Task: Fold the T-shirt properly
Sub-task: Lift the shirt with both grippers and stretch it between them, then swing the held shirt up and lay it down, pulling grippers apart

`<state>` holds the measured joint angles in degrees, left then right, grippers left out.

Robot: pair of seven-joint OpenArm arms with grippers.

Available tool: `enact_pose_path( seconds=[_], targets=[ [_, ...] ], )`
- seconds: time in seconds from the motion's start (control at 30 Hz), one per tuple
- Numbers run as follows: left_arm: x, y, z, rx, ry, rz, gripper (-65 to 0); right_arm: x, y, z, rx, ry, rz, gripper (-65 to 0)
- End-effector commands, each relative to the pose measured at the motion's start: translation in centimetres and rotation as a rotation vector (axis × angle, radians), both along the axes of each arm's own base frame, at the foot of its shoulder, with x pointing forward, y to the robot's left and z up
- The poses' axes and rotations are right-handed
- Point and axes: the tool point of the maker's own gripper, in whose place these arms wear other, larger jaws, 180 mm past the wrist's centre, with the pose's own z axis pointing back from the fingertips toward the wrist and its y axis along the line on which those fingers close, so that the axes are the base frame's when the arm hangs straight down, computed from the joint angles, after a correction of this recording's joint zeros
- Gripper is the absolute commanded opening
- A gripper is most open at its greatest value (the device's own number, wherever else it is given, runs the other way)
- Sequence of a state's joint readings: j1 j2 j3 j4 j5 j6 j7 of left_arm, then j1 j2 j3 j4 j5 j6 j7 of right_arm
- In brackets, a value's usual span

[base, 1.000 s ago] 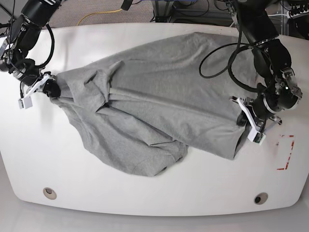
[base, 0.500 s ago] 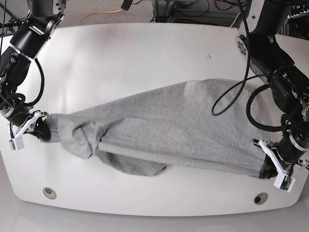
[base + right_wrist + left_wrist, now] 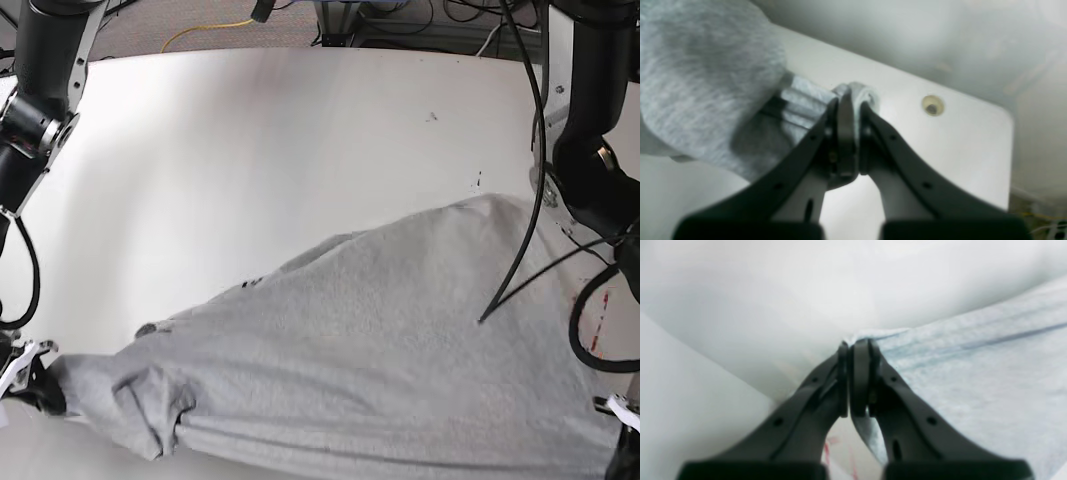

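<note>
Both arms grip the T-shirt point(image 3: 380, 340), stretched wide across the near half of the white table point(image 3: 250, 130) in the base view. From the left wrist, the left gripper point(image 3: 853, 346) pinches a thin hem edge. From the right wrist, the right gripper point(image 3: 853, 100) clamps bunched fabric near a table hole point(image 3: 932, 105).

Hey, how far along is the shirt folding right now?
Done: both grips look secured. The left gripper is shut on one edge of the T-shirt, and the right gripper is shut on a bunched edge at the other end. In hand: the shirt is held stretched between the arms over the table's near edge. Left: no neat fold shows yet; laying it flat and all folding remain.
</note>
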<state>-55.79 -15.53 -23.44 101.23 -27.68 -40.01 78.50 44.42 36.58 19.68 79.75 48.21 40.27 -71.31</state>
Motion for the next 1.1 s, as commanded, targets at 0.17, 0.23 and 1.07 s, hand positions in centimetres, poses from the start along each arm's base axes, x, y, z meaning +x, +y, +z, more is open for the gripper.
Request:
enact_pose_path(
  seconds=[0.17, 0.23, 1.07],
  targets=[
    [-0.3, 1.4, 9.3, -0.046, -0.169, 0.000, -65.0, -0.1, -1.5, 13.1, -0.100, -0.246, -0.024, -65.0],
    [-0.2, 1.8, 9.7, -0.048, -0.170, 0.015, -65.0, -0.5, -1.7, 14.9, -0.120, -0.273, -0.032, -65.0],
    [-6.7, 1.7, -22.0, 0.041, 0.487, 0.102, -65.0, -8.4, -2.2, -9.7, 0.064, 0.128, -0.080, -65.0]
  ],
)
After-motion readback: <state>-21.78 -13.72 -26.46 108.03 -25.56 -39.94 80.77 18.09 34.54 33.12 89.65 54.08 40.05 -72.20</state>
